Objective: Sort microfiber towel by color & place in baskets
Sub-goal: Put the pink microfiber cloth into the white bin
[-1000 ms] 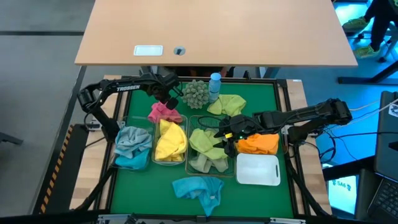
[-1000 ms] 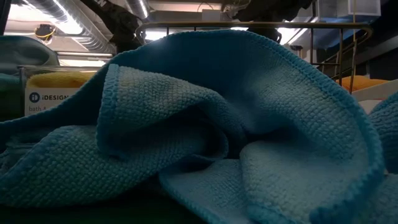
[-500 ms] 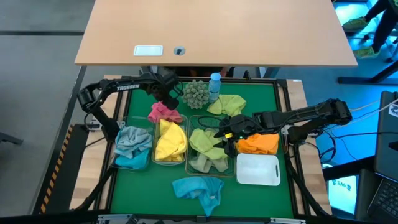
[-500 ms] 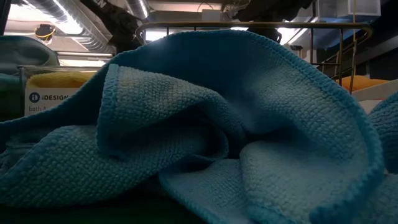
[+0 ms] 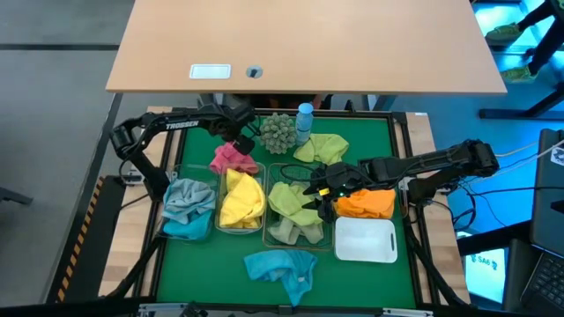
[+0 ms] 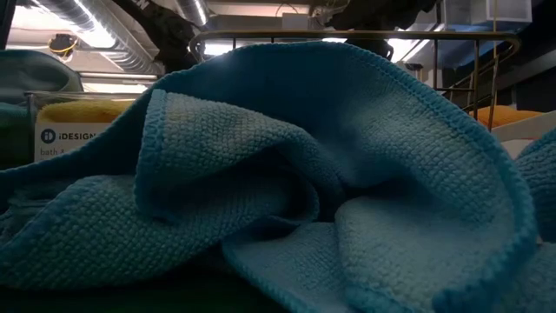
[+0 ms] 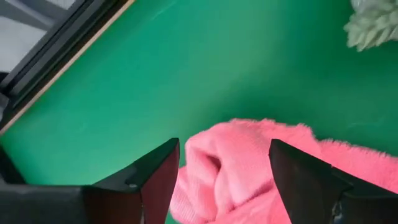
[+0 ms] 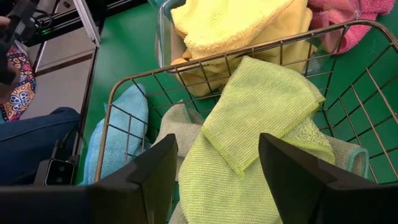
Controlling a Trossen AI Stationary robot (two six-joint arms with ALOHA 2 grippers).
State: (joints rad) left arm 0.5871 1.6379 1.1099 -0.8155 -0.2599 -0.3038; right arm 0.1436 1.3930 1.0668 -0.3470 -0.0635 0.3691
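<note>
My left gripper (image 5: 240, 141) (image 7: 224, 149) is open, pointing down over the pink towel (image 5: 231, 159) (image 7: 249, 168), which lies bunched on the green mat behind the clear bins. Its fingers stand on either side of the towel's raised fold. My right gripper (image 5: 319, 198) (image 8: 217, 143) is open just above the light-green towels (image 8: 255, 112) in the dark wire basket (image 5: 295, 211) and touches nothing. A blue towel (image 5: 282, 269) (image 6: 278, 174) lies crumpled near the near edge. Another light-green towel (image 5: 322, 148) lies behind the wire basket. My left gripper comes at the pink towel from above, with the raised fold (image 7: 211, 162) between its open fingers. The towel lies on the mat, and I cannot tell whether the fingers touch it.
A clear bin with blue-grey towels (image 5: 188, 210) and one with a yellow towel (image 5: 241, 201) stand left of the wire basket. An orange towel (image 5: 366, 204) and a white bin (image 5: 365, 239) are to its right. The spiky ball (image 5: 277, 132) and blue bottle (image 5: 304, 119) stand at the far edge.
</note>
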